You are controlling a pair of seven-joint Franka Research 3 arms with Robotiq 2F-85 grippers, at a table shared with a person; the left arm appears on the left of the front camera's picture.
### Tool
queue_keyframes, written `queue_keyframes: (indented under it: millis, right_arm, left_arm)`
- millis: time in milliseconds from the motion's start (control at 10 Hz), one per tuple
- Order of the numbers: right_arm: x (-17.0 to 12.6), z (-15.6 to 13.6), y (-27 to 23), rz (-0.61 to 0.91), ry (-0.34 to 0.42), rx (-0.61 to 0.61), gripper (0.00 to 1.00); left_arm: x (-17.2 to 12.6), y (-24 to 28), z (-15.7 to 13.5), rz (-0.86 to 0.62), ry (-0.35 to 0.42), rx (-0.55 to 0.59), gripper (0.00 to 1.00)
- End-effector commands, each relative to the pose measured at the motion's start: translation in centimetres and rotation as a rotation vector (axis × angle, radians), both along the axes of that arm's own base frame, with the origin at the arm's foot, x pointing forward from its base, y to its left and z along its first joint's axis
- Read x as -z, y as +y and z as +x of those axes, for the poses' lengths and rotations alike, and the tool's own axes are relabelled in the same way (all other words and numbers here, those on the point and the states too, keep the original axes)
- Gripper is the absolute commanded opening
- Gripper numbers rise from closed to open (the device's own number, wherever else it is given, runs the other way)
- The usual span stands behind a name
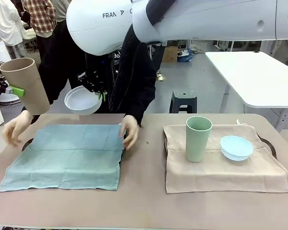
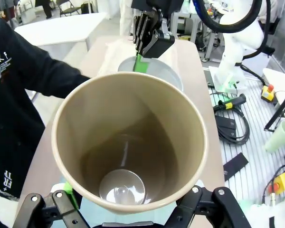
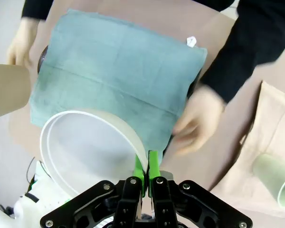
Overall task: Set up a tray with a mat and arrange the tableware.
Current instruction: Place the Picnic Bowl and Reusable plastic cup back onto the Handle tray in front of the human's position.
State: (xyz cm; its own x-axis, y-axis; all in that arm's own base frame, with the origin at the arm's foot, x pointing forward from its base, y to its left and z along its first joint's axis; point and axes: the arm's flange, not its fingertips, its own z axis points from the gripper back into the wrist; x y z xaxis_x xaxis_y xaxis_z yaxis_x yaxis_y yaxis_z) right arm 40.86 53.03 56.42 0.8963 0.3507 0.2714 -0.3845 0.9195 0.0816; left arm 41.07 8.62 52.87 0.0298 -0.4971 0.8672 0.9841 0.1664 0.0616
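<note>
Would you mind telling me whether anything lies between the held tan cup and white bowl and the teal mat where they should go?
Yes. The person's hands are moving just beside the teal cloth mat, one on each side. The left end effector holds the tall tan matte cup and the right end effector the small white round bowl above it.

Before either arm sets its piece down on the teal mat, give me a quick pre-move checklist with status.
1. Left gripper grip on tan cup: ok, cup held up off the table, tilted.
2. Right gripper grip on white bowl: ok, pads pinched on the rim.
3. Teal mat laid flat: ok, though its edges hang past the tray.
4. Person's hands off the mat: ok, but both are moving close by its sides.
5. Pale green cup and light blue bowl already set on beige mat: ok, cup upright.
</note>
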Motion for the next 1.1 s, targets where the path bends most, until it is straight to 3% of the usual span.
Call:
queue_keyframes:
  millis: [0,1000]
  right_arm:
    - [-0.1,0.03,0.04,-0.023,-0.023,0.003,0.0]
    - [-0.1,0.03,0.04,-0.023,-0.023,0.003,0.0]
  left_arm:
    - [-0.31,-0.02,-0.05,0.004,-0.018,0.007,0.32]
    - [-0.31,-0.02,-0.05,0.004,-0.018,0.007,0.32]
